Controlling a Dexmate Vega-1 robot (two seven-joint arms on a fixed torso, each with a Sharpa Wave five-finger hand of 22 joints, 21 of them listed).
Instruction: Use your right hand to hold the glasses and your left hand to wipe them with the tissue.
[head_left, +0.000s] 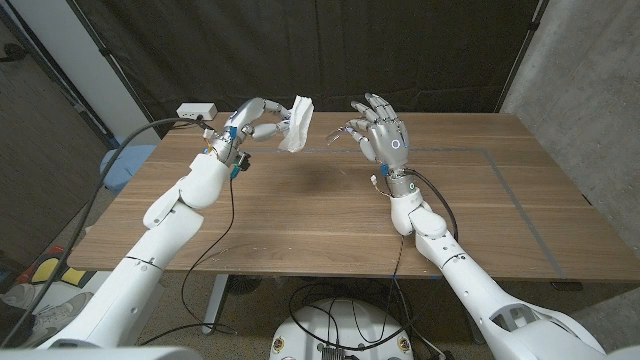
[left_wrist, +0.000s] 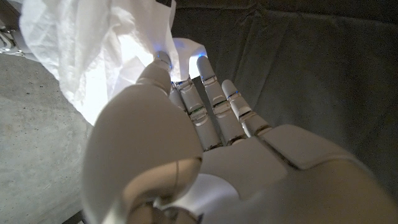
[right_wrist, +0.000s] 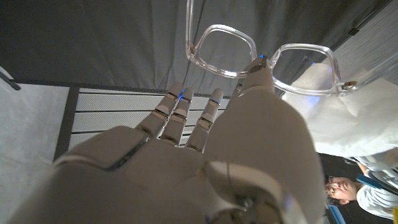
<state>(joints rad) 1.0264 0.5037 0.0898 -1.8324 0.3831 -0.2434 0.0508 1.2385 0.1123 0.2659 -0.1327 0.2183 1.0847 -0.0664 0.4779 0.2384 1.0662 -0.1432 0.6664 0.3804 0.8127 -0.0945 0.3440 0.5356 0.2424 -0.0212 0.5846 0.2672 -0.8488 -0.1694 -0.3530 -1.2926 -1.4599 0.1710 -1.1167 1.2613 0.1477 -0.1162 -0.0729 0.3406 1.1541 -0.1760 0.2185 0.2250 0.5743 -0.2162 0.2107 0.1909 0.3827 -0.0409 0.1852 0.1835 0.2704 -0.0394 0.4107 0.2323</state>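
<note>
My left hand (head_left: 255, 122) is raised over the table's back left and pinches a crumpled white tissue (head_left: 296, 123), which hangs from its fingertips. In the left wrist view the tissue (left_wrist: 93, 43) bunches past the fingers of the left hand (left_wrist: 186, 143). My right hand (head_left: 387, 137) is lifted at the back middle, its other fingers spread, and holds clear-framed glasses (head_left: 338, 136) by the bridge between the thumb and a finger. In the right wrist view the glasses (right_wrist: 224, 51) sit at the tips of the right hand (right_wrist: 205, 155), and the tissue (right_wrist: 329, 118) hangs close beside one lens.
The wooden table (head_left: 300, 215) lies below both hands, with grey tape lines (head_left: 520, 195) on its right part. A white power strip (head_left: 197, 109) sits at the back left edge. A black cable (head_left: 225, 225) trails from the left wrist. A person (right_wrist: 339, 186) shows at the right wrist view's edge.
</note>
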